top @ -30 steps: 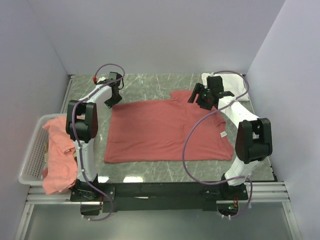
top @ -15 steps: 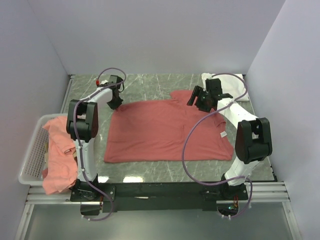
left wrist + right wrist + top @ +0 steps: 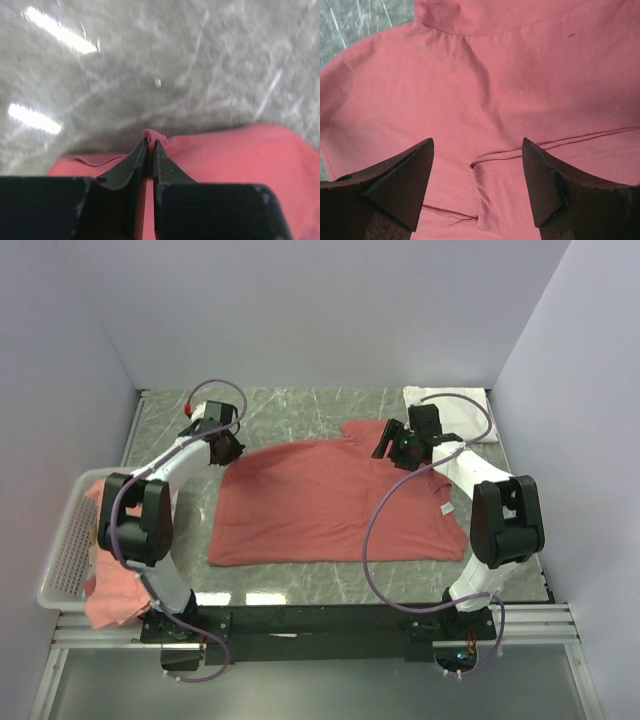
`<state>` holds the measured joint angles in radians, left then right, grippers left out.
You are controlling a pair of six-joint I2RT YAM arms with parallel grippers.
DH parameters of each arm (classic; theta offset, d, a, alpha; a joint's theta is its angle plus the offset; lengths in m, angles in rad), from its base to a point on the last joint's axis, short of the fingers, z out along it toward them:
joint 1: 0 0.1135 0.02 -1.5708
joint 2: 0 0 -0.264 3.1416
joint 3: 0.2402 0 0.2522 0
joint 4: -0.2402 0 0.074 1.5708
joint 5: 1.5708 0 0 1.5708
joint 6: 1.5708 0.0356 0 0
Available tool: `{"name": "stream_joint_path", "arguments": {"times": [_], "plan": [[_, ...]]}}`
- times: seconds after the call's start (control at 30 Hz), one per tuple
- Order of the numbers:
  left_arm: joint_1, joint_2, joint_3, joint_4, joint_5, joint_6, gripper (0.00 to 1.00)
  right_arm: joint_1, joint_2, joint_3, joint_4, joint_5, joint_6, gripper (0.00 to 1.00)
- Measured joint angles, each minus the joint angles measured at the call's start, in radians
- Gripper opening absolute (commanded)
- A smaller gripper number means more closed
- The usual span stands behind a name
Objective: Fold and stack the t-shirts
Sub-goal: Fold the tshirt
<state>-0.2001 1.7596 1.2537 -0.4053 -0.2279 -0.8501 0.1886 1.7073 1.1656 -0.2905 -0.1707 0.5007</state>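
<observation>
Where the white mesh basket (image 3: 62,550) sits at the left edge of the worktop (image 3: 300,410), we see a heap of salmon t-shirts (image 3: 118,540) lying in it and spilling over its near rim. Just to the right, the left arm (image 3: 165,475) reaches to the far left corner of the spread salmon t-shirt (image 3: 330,505). There the left fingers (image 3: 134,164) are pressed together on a small peak of that shirt's edge (the wrist view shows red cloth pinched between the tips, with grey marble beyond). This shirt lies flat in the middle of the worktop, with a small white label (image 3: 447,508) near its right edge. Over its far right part we find the right fingers (image 3: 402,172) spread wide apart and holding nothing, with a seam and a fold of cloth below the gap. At the far right corner a white t-shirt (image 3: 455,410) lies apart from the salmon one
</observation>
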Motion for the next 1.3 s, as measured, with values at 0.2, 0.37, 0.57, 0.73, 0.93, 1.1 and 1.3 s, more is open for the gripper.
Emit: {"name": "stream_joint_path", "arguments": {"times": [0.2, 0.37, 0.57, 0.73, 0.93, 1.1, 1.3], "plan": [[-0.075, -0.124, -0.189, 0.075, 0.051, -0.002, 0.17, 0.014, -0.016, -0.023, 0.016, 0.000, 0.002, 0.77], [-0.148, -0.205, -0.336, 0.117, 0.085, -0.005, 0.37, 0.023, -0.042, -0.058, 0.026, 0.000, 0.003, 0.77], [-0.173, -0.351, -0.457, 0.148, 0.117, 0.004, 0.53, 0.029, -0.060, -0.079, 0.028, 0.002, 0.003, 0.77], [-0.154, -0.387, -0.430, 0.145, 0.092, -0.001, 0.47, 0.033, -0.069, -0.078, 0.029, 0.003, 0.003, 0.77], [-0.142, -0.235, -0.317, 0.125, 0.077, -0.010, 0.46, 0.038, -0.084, -0.079, 0.028, 0.005, 0.003, 0.77], [-0.143, -0.120, -0.288, 0.103, 0.109, -0.021, 0.43, 0.038, -0.098, -0.078, 0.028, 0.005, 0.003, 0.77], [-0.147, -0.077, -0.261, 0.103, 0.151, -0.028, 0.25, 0.039, -0.112, -0.079, 0.027, 0.006, 0.003, 0.77]]}}
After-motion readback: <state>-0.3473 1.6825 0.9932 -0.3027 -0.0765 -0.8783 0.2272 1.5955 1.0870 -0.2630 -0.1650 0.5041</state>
